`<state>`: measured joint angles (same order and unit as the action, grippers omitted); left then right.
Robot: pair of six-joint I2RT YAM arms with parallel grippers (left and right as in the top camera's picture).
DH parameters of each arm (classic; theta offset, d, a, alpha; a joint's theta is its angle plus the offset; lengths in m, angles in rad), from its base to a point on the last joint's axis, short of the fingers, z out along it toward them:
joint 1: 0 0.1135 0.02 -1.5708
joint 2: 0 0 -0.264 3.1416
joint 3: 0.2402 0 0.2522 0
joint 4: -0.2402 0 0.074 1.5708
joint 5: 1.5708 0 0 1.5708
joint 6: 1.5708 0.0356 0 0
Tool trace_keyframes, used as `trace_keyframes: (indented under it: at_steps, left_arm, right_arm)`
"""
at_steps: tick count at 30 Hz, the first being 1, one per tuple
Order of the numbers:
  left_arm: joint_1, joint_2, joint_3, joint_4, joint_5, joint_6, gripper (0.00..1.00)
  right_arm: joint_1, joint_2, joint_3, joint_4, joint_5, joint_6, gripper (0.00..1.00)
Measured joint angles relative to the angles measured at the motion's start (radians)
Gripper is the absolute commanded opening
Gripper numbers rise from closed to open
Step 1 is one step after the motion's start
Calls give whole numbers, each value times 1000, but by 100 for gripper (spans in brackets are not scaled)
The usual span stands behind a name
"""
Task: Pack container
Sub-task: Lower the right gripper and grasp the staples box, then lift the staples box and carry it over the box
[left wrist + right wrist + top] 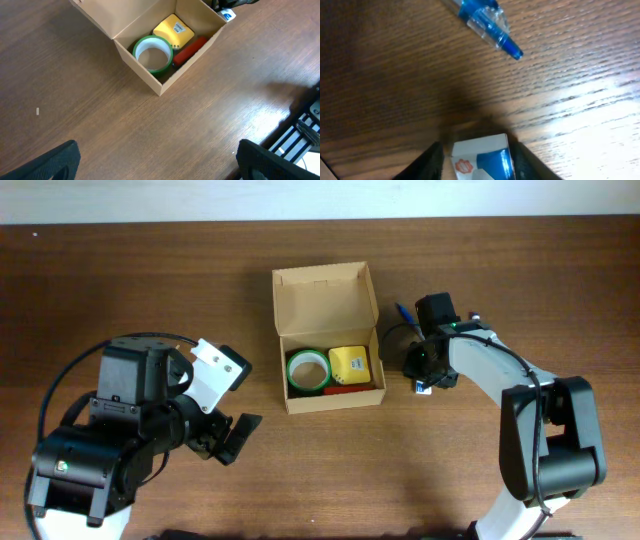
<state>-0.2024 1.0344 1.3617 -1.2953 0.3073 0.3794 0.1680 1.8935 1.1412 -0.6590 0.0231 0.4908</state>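
Observation:
The container is a tan cardboard box standing open at the table's middle, its flap lid folded back. It also shows in the left wrist view. Inside lie a green tape roll, a yellow item and a red item. My right gripper is just right of the box, its fingers open on either side of a small white and blue carton on the table, with a small gap on the left. My left gripper is open and empty, front-left of the box.
A blue pen lies on the wood just beyond the right gripper, to the right of the box. The left arm's body fills the front left. The right arm reaches in from the front right.

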Motion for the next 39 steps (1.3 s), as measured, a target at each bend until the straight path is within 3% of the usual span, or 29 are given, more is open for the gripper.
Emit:
trace_keyframes:
  at_steps: [10,21,39]
  left_arm:
    - [0,0,0,0,0,0,100]
    - [0,0,0,0,0,0,100]
    - [0,0,0,0,0,0,100]
  right_arm:
    - [-1,0,0,-10,-5,-29,25]
    - [-2,4,30,-101,-38,-50,25]
    - [3,23,610,-500,-58,-155,24]
